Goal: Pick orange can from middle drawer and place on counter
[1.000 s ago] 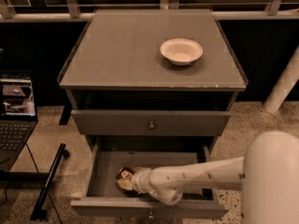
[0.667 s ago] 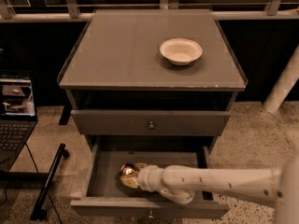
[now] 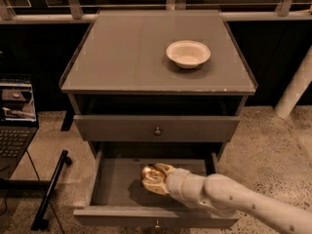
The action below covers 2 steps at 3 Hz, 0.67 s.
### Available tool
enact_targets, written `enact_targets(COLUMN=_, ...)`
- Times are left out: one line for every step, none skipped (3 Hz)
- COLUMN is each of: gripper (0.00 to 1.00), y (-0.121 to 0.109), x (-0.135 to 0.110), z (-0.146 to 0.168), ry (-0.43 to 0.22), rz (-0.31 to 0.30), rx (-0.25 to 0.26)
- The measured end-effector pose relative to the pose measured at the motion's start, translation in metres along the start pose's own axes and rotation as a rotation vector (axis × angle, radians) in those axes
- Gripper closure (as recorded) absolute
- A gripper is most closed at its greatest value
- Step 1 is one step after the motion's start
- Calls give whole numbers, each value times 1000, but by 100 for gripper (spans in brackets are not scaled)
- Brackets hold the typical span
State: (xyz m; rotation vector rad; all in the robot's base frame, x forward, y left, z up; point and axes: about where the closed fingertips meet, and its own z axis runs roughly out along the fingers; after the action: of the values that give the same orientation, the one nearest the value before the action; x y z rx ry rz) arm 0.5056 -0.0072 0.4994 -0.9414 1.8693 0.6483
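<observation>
**Dark room, grey cabinet: can held in the open drawer**

Speckled stone floor [image 3: 273, 145], dark wall behind. Grey cabinet in mid view. Worktop [image 3: 126, 52] carries one white bowl [image 3: 188, 53], right of centre and toward the back; the remaining surface is bare out to its thin raised edge.

Upper drawer front [image 3: 122, 128] is shut. Middle drawer [image 3: 114, 186] is pulled out below it. The white arm [image 3: 234, 201] enters from lower right, crossing the drawer's right front corner.

Claw [image 3: 158, 175] is inside the drawer, closed on the orange can [image 3: 153, 179]. The can is shiny, coppery gold, one end tilted up toward the camera, with its shadow on the drawer floor beneath. Bare floor lies to its left.

Laptop [image 3: 17, 116] and a black bar [image 3: 51, 189] stand left of the cabinet.
</observation>
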Motion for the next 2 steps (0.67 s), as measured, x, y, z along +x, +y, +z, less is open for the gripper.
enact_targets(gripper=100, y=-14, x=12, z=-34, ry=-12, rz=33, rx=46)
enact_targets(gripper=100, y=-14, x=12, z=-34, ry=-11, rz=33, rx=48)
